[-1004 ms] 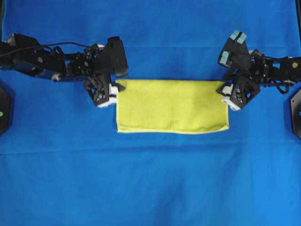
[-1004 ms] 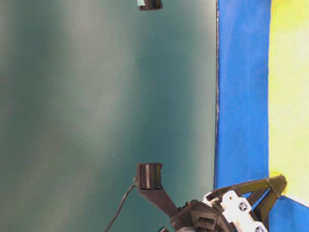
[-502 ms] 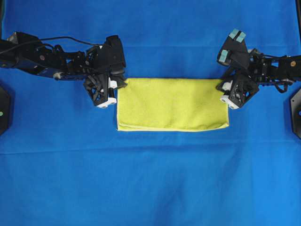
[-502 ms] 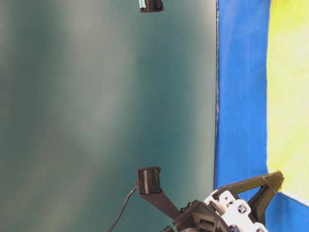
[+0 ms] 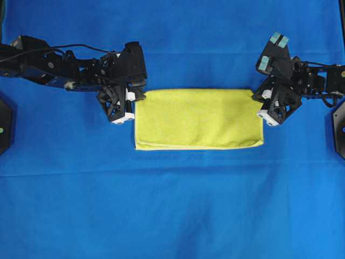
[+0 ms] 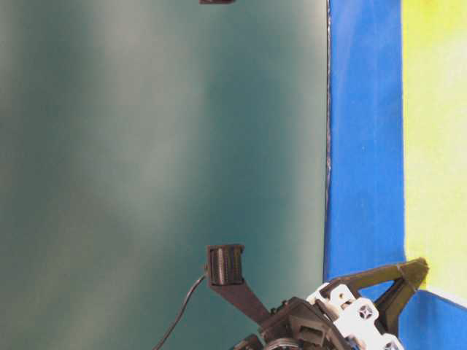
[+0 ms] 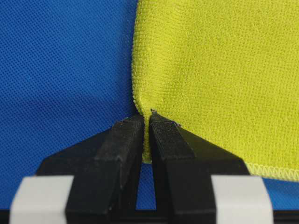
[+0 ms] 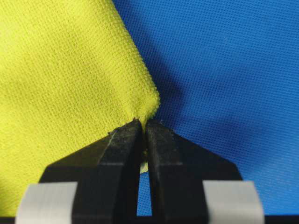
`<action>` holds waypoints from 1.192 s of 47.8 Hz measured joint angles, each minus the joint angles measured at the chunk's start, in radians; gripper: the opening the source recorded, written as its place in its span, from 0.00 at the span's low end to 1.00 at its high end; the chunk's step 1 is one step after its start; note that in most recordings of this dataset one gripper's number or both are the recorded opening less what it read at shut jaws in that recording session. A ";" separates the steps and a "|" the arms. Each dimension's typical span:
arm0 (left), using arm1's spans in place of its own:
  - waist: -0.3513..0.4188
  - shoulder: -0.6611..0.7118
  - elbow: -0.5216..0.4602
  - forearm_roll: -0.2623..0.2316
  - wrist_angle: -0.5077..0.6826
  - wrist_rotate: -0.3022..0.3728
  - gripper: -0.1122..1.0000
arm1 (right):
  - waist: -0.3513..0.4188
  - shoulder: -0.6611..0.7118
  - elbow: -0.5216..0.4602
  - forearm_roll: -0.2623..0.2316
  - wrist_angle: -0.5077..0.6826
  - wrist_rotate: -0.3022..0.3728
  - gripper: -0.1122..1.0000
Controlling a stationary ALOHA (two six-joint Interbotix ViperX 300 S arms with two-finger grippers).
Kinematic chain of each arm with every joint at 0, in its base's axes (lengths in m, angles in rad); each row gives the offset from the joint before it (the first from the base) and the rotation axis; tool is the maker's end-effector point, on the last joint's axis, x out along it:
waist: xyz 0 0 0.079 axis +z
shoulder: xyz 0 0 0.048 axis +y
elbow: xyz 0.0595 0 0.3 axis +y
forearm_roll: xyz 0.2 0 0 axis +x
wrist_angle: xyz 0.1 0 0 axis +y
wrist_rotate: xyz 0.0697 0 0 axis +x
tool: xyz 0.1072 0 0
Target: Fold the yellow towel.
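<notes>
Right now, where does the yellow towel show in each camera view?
Overhead: yellow towel at centre, between both grippers.
Table-level: right edge strip.
Left wrist: upper right, corner pinched.
Right wrist: upper left, corner pinched.
Shared landmark: blue cloth.

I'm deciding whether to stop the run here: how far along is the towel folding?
Done: the yellow towel already lies folded once, a wide rectangle on the blue cloth. In hand: the left gripper and right gripper are each shut on one of the towel's two upper corners in the overhead view. Left: probably a second fold; nothing has been lifted yet.
</notes>
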 measured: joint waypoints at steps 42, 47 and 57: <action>-0.173 -0.380 -0.063 0.000 0.225 -0.023 0.14 | 0.020 -0.362 -0.132 -0.003 0.331 0.021 0.13; -0.215 -0.379 -0.064 0.000 0.172 -0.029 0.14 | -0.017 -0.354 -0.133 -0.020 0.321 0.028 0.13; -0.319 -0.313 -0.095 0.000 0.003 -0.025 0.14 | -0.147 -0.308 -0.156 -0.049 0.196 0.026 0.13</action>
